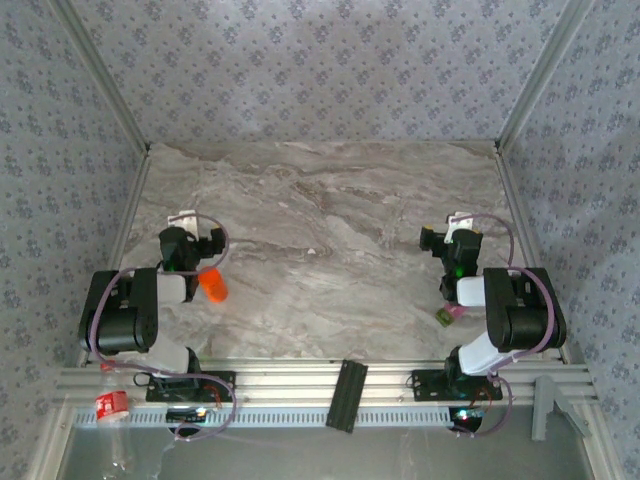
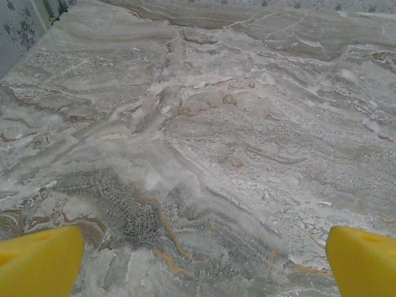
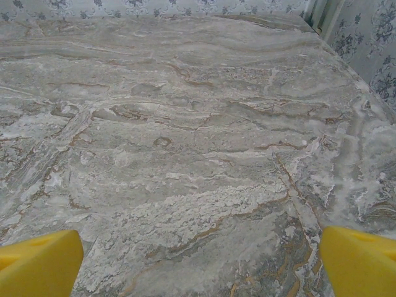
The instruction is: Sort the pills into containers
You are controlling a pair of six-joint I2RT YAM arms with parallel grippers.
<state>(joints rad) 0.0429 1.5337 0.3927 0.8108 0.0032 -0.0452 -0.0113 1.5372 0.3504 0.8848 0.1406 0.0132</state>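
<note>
An orange cylindrical bottle lies on the marble table just right of my left arm. A tiny pink object with an olive-green end sits beside my right arm's base and is partly hidden by it. The pills are out of view. My left gripper is open, its yellow fingertips wide apart over bare marble, a little beyond the bottle. My right gripper is open too, its yellow fingertips spread with nothing between them, beyond the pink object.
An aluminium rail runs along the near edge with a black strip lying across it. A red-labelled item sits at the near left and a grey bracket at the near right. Patterned walls enclose three sides of the table.
</note>
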